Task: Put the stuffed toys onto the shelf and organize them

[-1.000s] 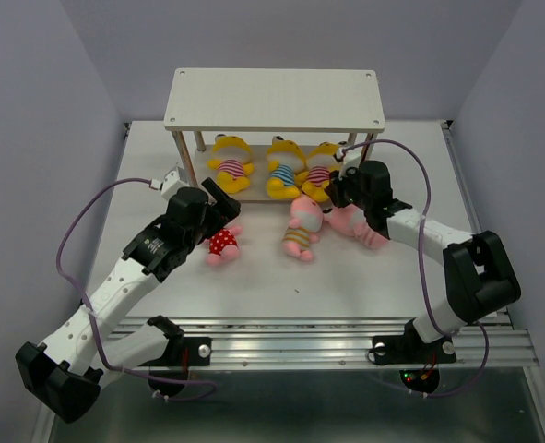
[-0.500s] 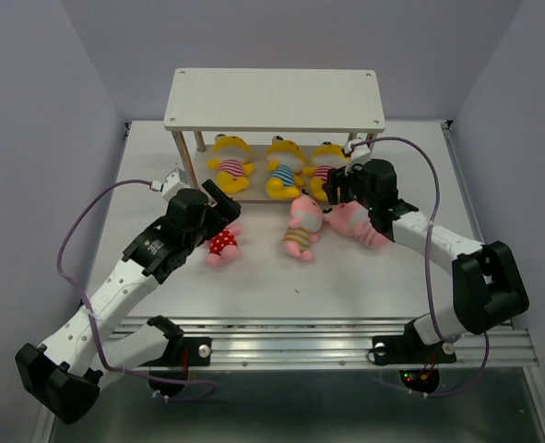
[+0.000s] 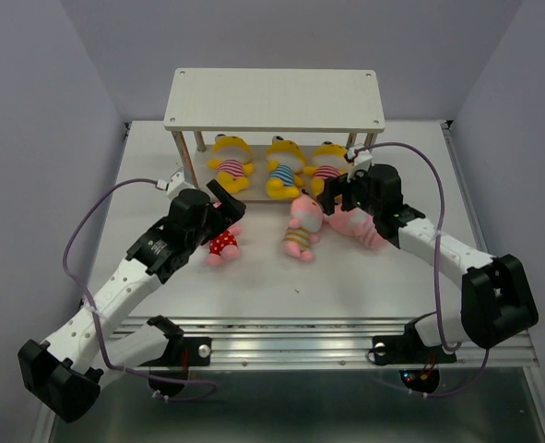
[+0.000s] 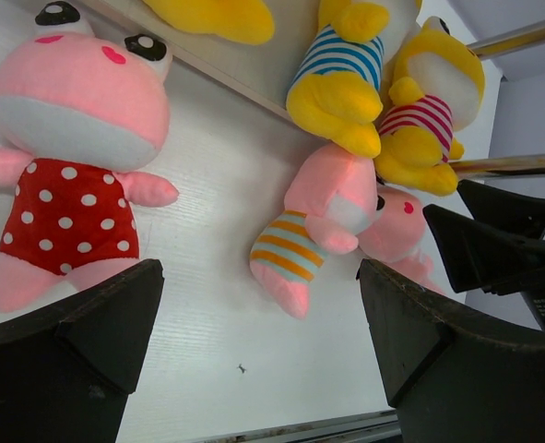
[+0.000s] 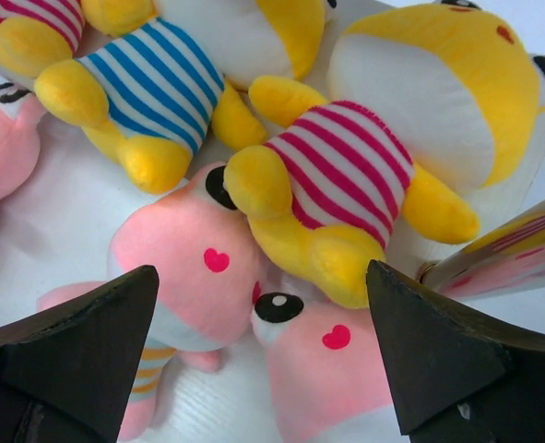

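Left gripper (image 3: 226,207): jaws apart, empty, before shelf (image 3: 274,97).
Right gripper (image 3: 331,197): jaws apart, empty.
Yellow toys (image 3: 231,162): three, under shelf top.
Pink toys (image 3: 300,229): three, before shelf.

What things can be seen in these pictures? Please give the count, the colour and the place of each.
shelf: one, pale wood with thin metal legs, far side of the table
table: one, white, under everything
yellow toys: three, in striped outfits, side by side on the shelf's lower board
pink toys: three, one in red with white dots and two striped, on the table in front of the shelf
arms: two, white and black, based at the near edge
left gripper: one, black, open, over the dotted pink toy
right gripper: one, black, open, by the right-hand yellow toy
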Controlling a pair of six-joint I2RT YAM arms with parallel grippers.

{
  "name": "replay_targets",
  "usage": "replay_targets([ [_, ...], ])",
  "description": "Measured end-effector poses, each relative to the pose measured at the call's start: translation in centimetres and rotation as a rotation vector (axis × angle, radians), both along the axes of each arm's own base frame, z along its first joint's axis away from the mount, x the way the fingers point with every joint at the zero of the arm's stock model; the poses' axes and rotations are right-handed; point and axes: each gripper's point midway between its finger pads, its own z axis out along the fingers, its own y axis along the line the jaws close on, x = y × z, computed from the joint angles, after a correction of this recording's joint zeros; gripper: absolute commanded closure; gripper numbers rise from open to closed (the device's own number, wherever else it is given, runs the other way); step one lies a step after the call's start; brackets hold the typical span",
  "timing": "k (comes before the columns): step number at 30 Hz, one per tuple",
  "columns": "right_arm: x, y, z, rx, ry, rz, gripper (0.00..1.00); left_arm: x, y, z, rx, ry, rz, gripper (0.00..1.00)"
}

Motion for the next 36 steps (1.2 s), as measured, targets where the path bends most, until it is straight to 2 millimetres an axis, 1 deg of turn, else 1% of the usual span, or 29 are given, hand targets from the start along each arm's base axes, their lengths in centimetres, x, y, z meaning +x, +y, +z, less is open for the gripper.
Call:
replay_targets([
  [2,-0.5,0.4,-0.3,0.004,0.021,0.007,0.0,0.2,-0.3,0.0,-0.003,-0.002,-0.011,0.01],
  [4,-1.2,1.2,-0.3,0.008,0.033,0.021,0.0,0.5,-0.7,-0.2,0.0,-0.001,-0.021,0.01],
  [6,-2.1,2.6,-0.1,0.016,0.038,0.04,0.0,0.7,-0.9,-0.5,0.005,0.003,-0.029,0.01],
  [9,-3.1,4.3,0.3,0.034,0.043,0.02,0.0,0.8,-1.1,-0.7,0.007,0.006,-0.037,0.01],
  [13,-4.0,6.1,0.2,0.067,0.063,-0.057,0.0,0.6,-1.0,-1.3,0.012,0.013,-0.038,0.01],
  [15,-3.7,6.6,-0.1,0.056,0.058,-0.122,0.0,0.3,-0.8,-1.6,0.016,0.018,-0.037,0.01],
  [18,-2.9,7.3,-0.6,0.044,0.065,-0.203,0.0,-0.1,-0.3,-1.5,0.015,0.008,-0.029,0.01],
  [20,-2.2,7.1,-0.5,0.049,0.061,-0.248,0.0,-0.4,0.1,-1.0,0.011,-0.008,-0.019,0.01],
  [25,-1.3,6.5,-0.4,0.05,0.051,-0.314,0.0,-0.7,0.8,-0.1,0.001,-0.044,0.001,0.01],
  [31,-0.3,6.5,-1.7,0.014,0.058,-0.354,0.0,-0.8,1.1,-0.2,0.008,-0.043,0.009,0.01],
  [34,0.0,6.0,-1.9,0.008,0.062,-0.366,0.0,-0.8,1.1,-0.2,0.009,-0.044,0.011,0.01],
  [36,0.4,5.4,-1.9,0.01,0.063,-0.381,0.0,-0.7,1.2,-0.2,0.01,-0.045,0.014,0.01],
])
